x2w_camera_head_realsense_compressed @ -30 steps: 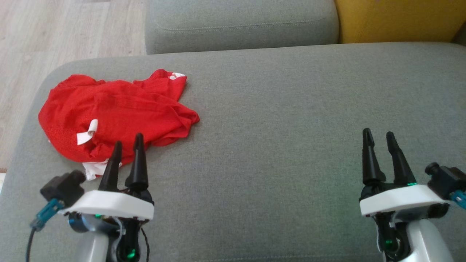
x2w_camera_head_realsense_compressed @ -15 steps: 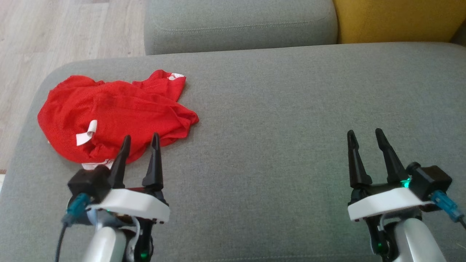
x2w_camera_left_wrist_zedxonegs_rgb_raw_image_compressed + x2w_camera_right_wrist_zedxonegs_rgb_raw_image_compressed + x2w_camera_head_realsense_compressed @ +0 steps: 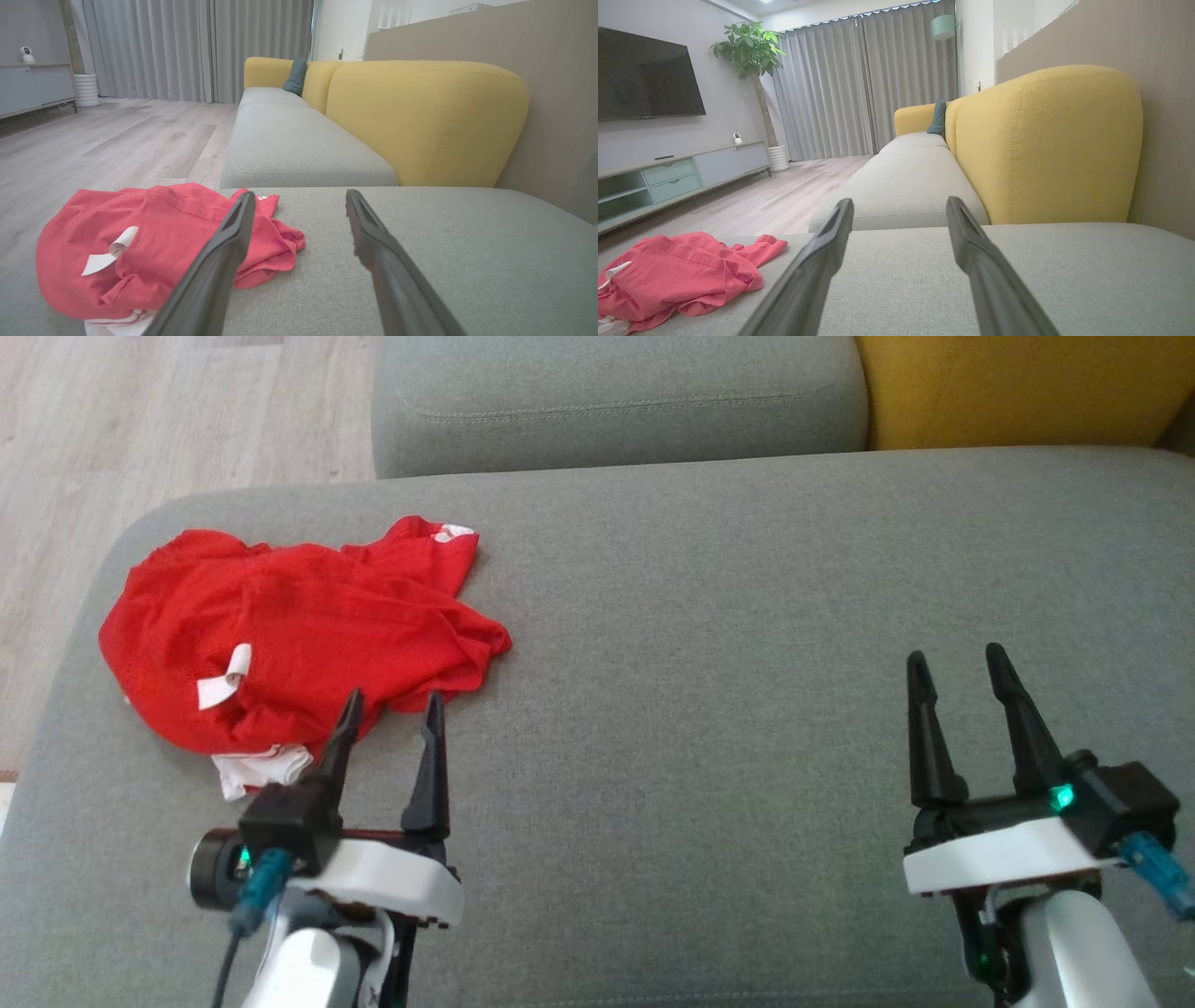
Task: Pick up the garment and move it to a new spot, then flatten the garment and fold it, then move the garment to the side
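Watching from beside the sofa: red garment (image 3: 299,635) lies crumpled at the robot's left end of the grey seat cushion (image 3: 709,616), close to the cushion's rounded edge above the wood floor (image 3: 140,420). Left gripper (image 3: 393,698) hovers at the garment's near right hem, fingers spread wide and holding nothing; its left finger overlaps the red cloth in the head view, though contact cannot be confirmed. Right gripper (image 3: 956,653) is also wide open and empty, well apart over bare cushion. Step in hand, as judged: the first pick-up. To do it well, lower the left fingers astride a thick bunched fold, not a single layer, and keep the tips from biting into the upholstery. Close fully before lifting, then raise the cloth clear so it does not drag toward the open middle of the seat. The right arm could take a second hold to stop it trailing. Orientation: the heap's long axis runs roughly across the seat, left to right. A narrower lobe points to the far right, and a white label (image 3: 224,677) faces up. Collar versus hem cannot be told.
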`<state>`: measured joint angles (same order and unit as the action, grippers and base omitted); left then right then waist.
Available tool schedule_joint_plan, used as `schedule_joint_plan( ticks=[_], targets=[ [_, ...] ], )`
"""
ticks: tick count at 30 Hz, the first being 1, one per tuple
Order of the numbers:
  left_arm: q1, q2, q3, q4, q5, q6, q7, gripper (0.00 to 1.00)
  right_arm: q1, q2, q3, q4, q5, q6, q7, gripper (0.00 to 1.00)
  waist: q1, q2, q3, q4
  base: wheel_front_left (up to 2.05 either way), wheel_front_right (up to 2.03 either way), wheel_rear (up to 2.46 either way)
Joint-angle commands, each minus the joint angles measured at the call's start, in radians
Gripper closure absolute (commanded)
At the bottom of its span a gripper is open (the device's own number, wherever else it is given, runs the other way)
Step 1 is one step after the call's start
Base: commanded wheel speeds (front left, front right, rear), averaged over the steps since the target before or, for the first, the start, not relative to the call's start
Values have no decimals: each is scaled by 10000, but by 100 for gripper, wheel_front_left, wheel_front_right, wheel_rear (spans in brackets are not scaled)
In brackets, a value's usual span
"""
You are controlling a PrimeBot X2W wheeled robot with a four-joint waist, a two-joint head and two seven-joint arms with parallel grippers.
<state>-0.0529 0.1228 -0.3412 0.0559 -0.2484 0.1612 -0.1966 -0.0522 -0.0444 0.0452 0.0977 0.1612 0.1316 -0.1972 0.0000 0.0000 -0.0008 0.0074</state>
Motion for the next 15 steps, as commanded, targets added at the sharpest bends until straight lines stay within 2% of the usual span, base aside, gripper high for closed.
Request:
schedule_joint_plan(
  ticks=[1,8,15],
  targets=[
    [-550,111,185,-428,421,131,-189,0,-288,-49,287,-463,-441,-8,-179,0,0,0,5,-9,0,0,0],
    [-482,-112,313,-737,594,174,-364,0,-216,-53,291,-490,-607,-9,-356,0,0,0,-1,-16,0,0,0],
    [-162,-475,775,-453,619,-337,-569,0,-163,-57,199,-163,67,-9,-562,0,0,0,-47,-37,0,0,0]
  ],
)
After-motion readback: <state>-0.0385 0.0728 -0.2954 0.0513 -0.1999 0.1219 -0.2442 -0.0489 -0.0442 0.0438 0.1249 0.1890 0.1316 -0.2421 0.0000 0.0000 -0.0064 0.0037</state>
